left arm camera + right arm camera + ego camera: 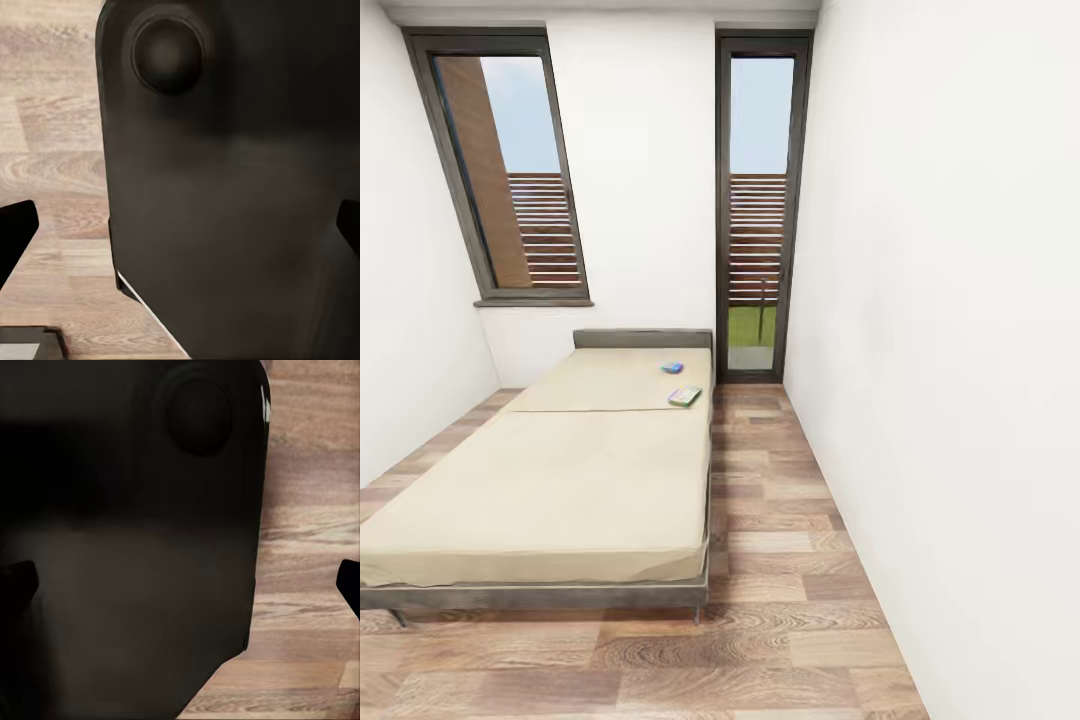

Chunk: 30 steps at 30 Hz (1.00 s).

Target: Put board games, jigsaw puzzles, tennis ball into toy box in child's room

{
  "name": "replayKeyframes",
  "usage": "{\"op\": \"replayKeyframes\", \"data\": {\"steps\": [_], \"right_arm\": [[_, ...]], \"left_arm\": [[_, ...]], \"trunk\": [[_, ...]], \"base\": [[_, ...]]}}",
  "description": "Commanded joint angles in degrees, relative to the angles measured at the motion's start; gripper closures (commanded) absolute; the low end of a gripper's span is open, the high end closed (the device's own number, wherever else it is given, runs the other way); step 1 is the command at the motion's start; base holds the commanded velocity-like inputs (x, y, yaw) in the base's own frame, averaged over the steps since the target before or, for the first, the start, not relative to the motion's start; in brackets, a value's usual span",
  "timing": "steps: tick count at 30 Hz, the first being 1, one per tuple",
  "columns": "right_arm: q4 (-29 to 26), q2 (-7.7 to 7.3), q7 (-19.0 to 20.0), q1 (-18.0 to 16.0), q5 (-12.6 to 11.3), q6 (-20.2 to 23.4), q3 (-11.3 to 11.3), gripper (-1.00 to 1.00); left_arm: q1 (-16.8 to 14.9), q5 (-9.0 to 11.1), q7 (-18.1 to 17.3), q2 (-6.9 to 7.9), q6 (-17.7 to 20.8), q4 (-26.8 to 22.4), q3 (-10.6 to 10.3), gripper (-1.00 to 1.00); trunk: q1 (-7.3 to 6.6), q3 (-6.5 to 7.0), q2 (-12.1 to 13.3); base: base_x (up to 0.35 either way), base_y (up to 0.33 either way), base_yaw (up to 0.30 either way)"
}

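Two board games lie on the bed (pixel 560 470), both toward its far end near the headboard (pixel 642 338) and close to the right edge of the mattress. The farther board game (pixel 672 367) is small, flat and bluish; the nearer board game (pixel 684 396) is a flat rectangle in green and pale tones with a touch of red at one side. They sit near each other but apart. Both are too small and blurred for any lettering to be read.

In the left wrist view the left claw (pixel 180 225) shows as two dark fingertips at opposite edges of the frame, spread wide apart with nothing between them; behind it looms a dark part of the robot's body (pixel 225 210) above the wooden floor (pixel 52 150). The right claw (pixel 180 581) in the right wrist view is likewise spread wide and holds nothing.

The bed has a beige cover and a grey frame, standing on the wood-plank floor between white walls. Beyond it are a window (pixel 510 170) and a tall glass door (pixel 760 200), both showing slatted wooden screens outside.
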Motion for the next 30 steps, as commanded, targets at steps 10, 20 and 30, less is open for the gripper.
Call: {"op": "replayKeyframes", "data": {"steps": [10,20,30], "right_arm": [[-1.11,0.82,0.06,-2.6,0.09,-0.1,0.05,-1.0],[-1.11,0.82,0.06,-2.6,0.09,-0.1,0.05,-1.0],[-1.11,0.82,0.06,-2.6,0.09,-0.1,0.05,-1.0]], "left_arm": [[1.24,0.24,-0.19,1.26,0.02,-0.97,0.0,-1.0],[1.24,0.24,-0.19,1.26,0.02,-0.97,0.0,-1.0],[1.24,0.24,-0.19,1.26,0.02,-0.97,0.0,-1.0]], "trunk": [[0.0,-0.03,-0.01],[0.0,-0.03,-0.01],[0.0,-0.03,-0.01]], "base": [[0.0,0.0,0.0],[0.0,0.0,0.0],[0.0,0.0,0.0]]}}
